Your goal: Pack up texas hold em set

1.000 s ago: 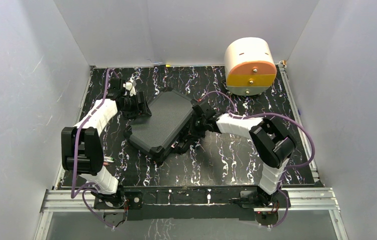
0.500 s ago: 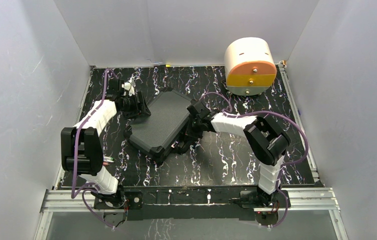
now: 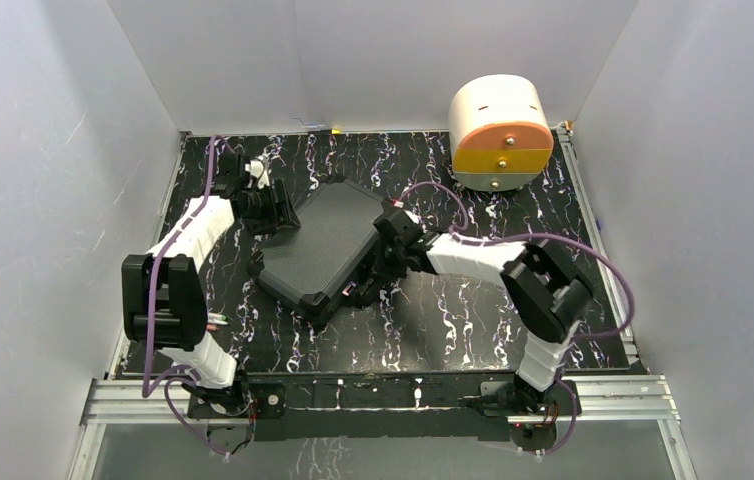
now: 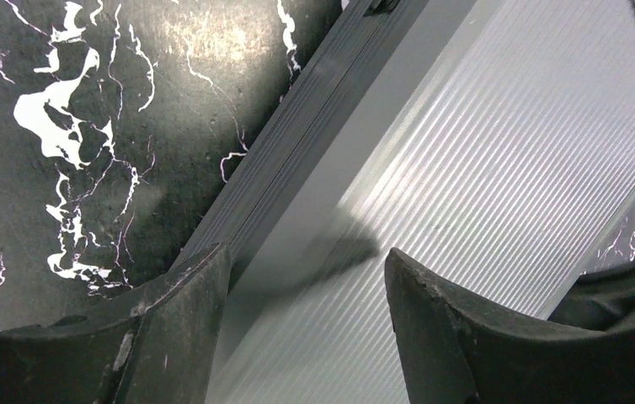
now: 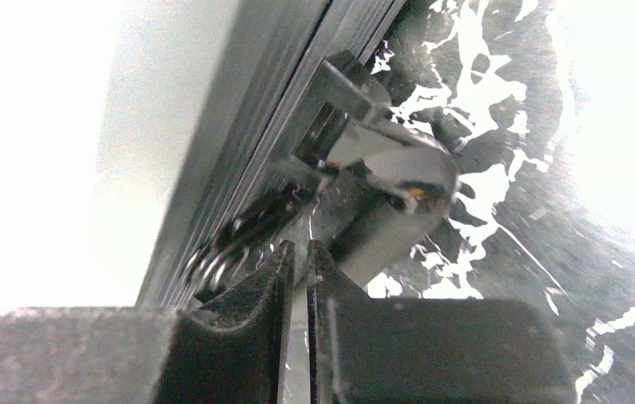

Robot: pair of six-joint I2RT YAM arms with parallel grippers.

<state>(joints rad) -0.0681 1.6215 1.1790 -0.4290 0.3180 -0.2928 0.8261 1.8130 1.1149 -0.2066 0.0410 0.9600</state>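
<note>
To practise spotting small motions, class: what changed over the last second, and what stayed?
The right tool turned slightly in place at the right side of the black case. Nothing was taken or let go. The left tool, the case and the drawer box stayed put.

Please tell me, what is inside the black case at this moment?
Nothing inside can be seen: the black case lies with its ribbed lid down, covering whatever it holds. Only the outside shows, with a latch on its edge.

text: none legible | labels: none | numbers: none | signs: none
</note>
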